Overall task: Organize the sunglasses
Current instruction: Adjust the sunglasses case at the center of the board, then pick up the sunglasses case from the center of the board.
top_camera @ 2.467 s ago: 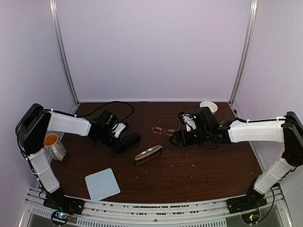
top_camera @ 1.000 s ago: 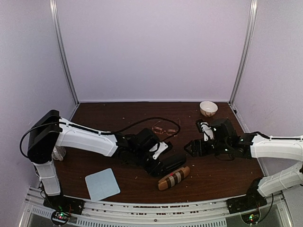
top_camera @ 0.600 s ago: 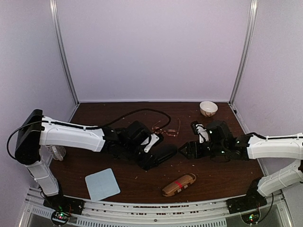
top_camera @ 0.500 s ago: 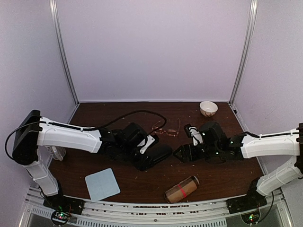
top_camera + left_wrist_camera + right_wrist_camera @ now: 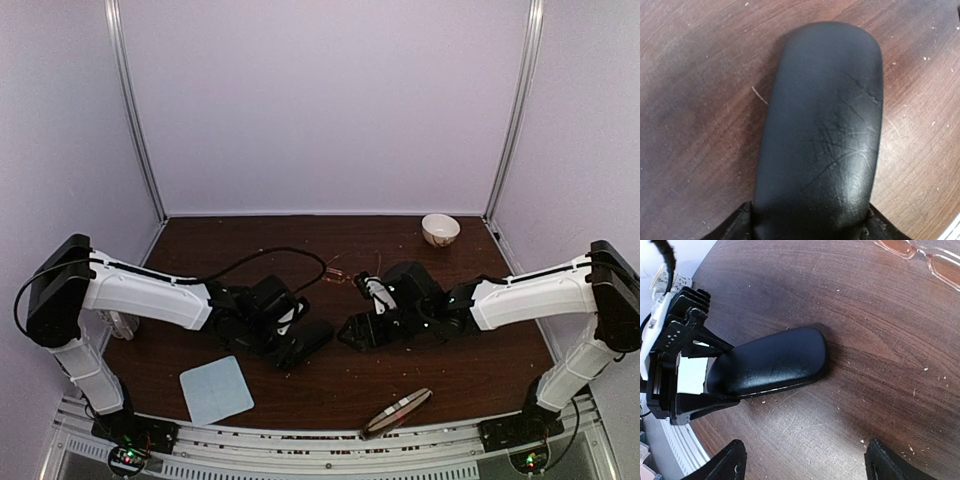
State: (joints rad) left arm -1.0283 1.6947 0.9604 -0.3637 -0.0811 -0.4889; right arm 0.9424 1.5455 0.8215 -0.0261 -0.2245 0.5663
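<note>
One tool (image 5: 727, 374) snug around black case (image 5: 775, 362)

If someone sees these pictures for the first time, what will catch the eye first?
The black case in the middle of the table stands out. The left gripper has one end of it between its jaws, and the open right gripper faces the other end from close by. Behind them lie thin copper-rimmed sunglasses, and a brown case with a red mark lies alone near the front edge.
</note>
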